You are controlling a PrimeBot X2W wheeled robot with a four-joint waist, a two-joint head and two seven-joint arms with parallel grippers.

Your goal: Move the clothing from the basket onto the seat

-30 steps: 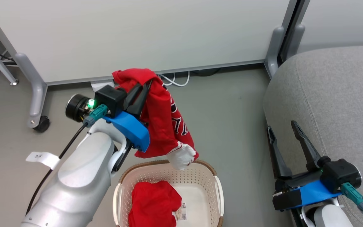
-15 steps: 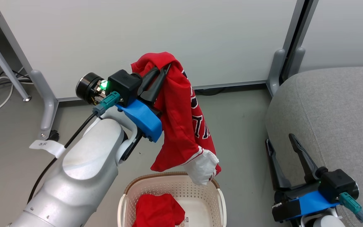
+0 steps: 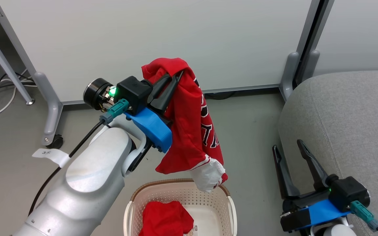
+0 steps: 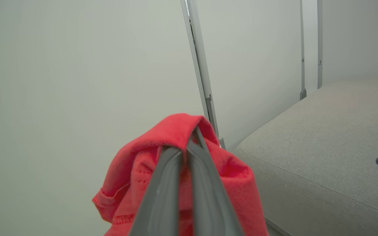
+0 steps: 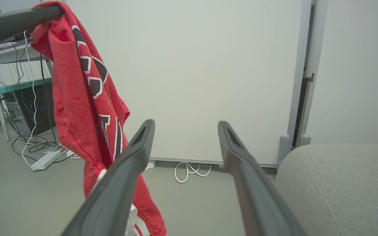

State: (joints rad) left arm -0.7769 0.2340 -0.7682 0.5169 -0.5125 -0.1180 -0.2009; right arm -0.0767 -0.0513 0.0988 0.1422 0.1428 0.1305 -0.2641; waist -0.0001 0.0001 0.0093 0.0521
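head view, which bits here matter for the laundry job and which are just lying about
Job:
- jersey, hanging from the shut left tool
- red garment inside the basket
- seat
- right tool, open, beside the seat

Lying about:
- white cable on the floor
- power strip
- panel foot with caster

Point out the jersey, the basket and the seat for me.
jersey [image 3: 189,131], head view, red cloth at its middle.
basket [image 3: 169,193], head view, perforated far wall.
seat [image 3: 356,114], head view, bare grey top.
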